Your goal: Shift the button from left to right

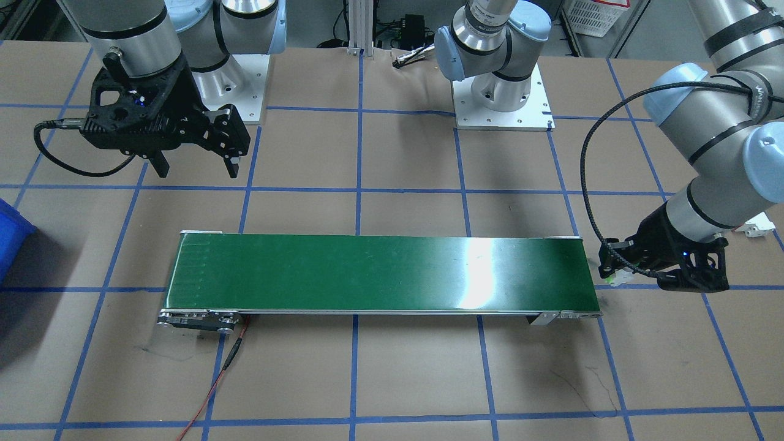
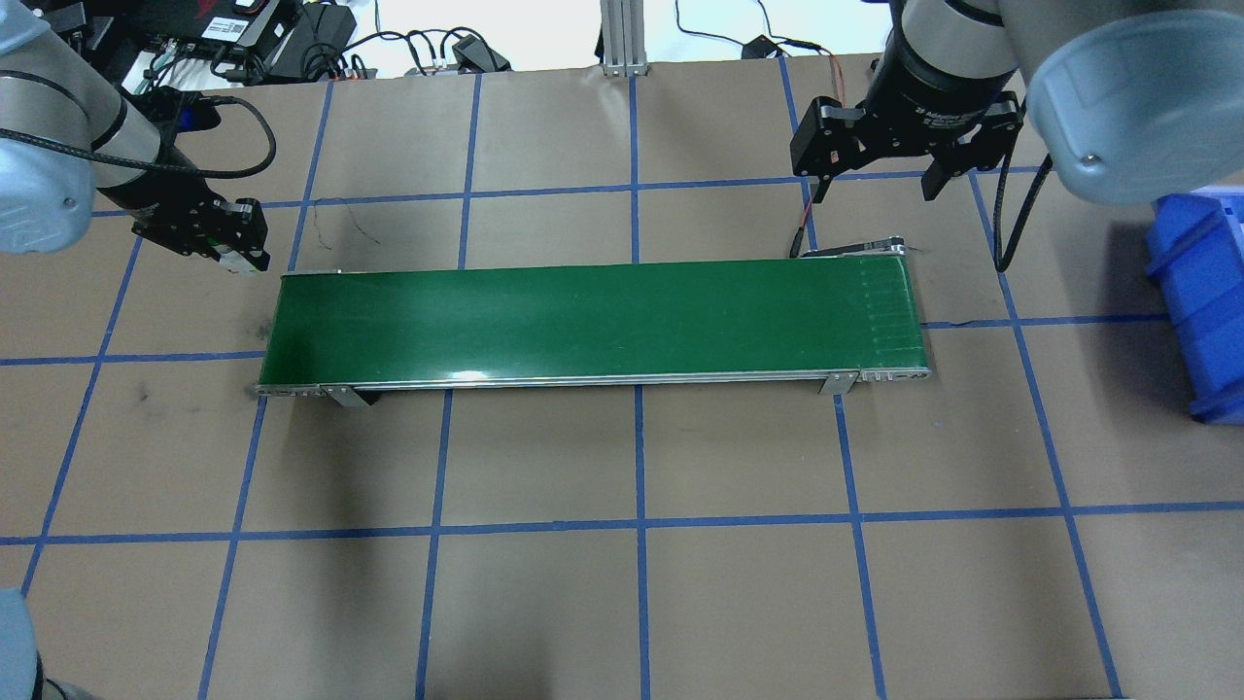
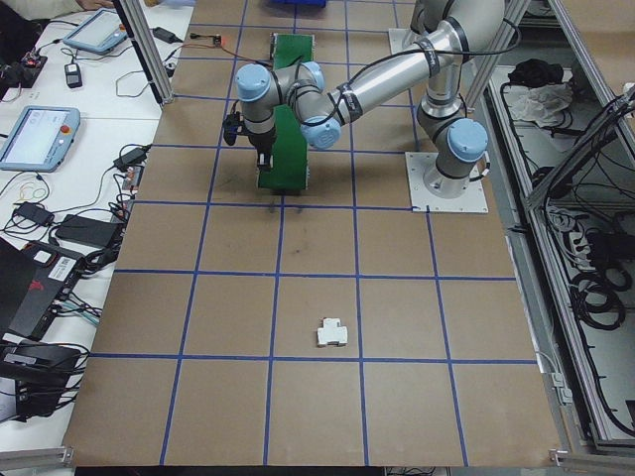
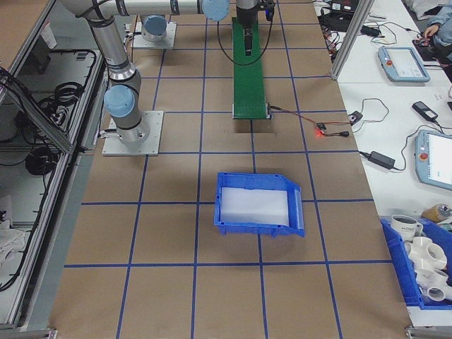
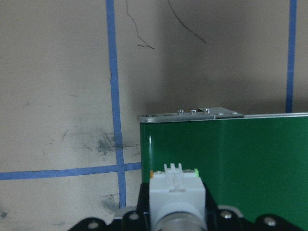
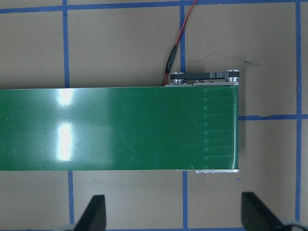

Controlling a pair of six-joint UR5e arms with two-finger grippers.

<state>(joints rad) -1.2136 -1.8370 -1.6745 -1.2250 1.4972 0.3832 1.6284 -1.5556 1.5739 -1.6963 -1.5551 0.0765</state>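
From the left wrist view, nearest my lens at six o'clock sits the button, pinched in my left gripper with its pale squarish base pointing forward and its grey barrel running back between the jaws. I cannot see the green cap from here; a sliver of green shows at the base corners only. Just beyond it, from about three to five o'clock, begins the green conveyor belt, its metal end plate near the centre; the button hangs just short of that end.

In the front-facing view the left gripper hovers off the belt's end at three o'clock, a pale speck with a green glint at its tip. The overhead view agrees, placing it at nine o'clock of the belt.

I judge the part light, rigid plastic, smooth and round on the barrel, so it could roll or twist in a loose pinch. The grip across the barrel looks sound; I would set it down gently on the belt, base low, so it does not tumble.

Farthest off, my right gripper waits above the belt's opposite end with its jaws spread wide and nothing between them. Past it, a blue bin stands at three o'clock.
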